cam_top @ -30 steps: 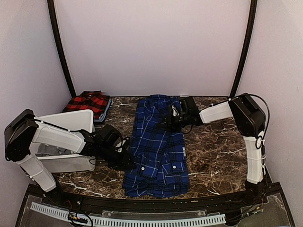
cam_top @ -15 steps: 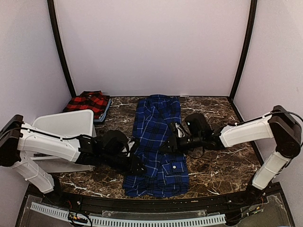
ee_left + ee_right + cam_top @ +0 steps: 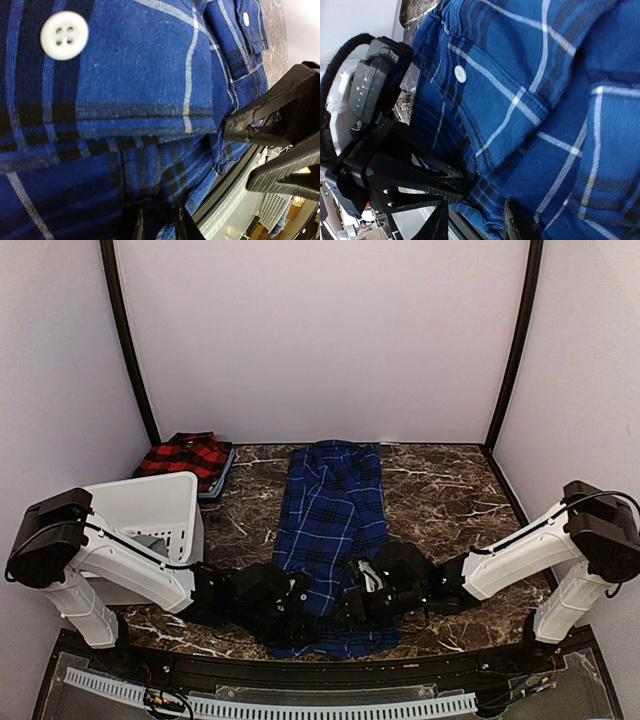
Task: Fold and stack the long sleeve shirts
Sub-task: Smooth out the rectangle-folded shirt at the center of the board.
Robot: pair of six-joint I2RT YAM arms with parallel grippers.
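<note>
The dark blue plaid long sleeve shirt (image 3: pixel 333 520) lies lengthwise down the middle of the marble table, with white buttons (image 3: pixel 64 35) showing. The red-and-black shirt (image 3: pixel 184 455) rests folded at the back left. Both grippers sit low at the blue shirt's near hem. My left gripper (image 3: pixel 298 606) comes in from the left; its narrow jaws (image 3: pixel 159 226) hold a dark fold of the hem. My right gripper (image 3: pixel 356 604) faces it from the right and stands open (image 3: pixel 477 223), one finger on the cloth, the other past the hem edge.
A white bin (image 3: pixel 148 508) stands at the left beside my left arm. The table's black front rim (image 3: pixel 320 668) runs just below the shirt's hem. Bare marble (image 3: pixel 450 520) lies right of the shirt. Black corner posts rise at the back.
Both grippers have swept toward the near hem of the blue shirt, the right one from about the middle of the shirt. The left jaws have narrowed onto the cloth.
</note>
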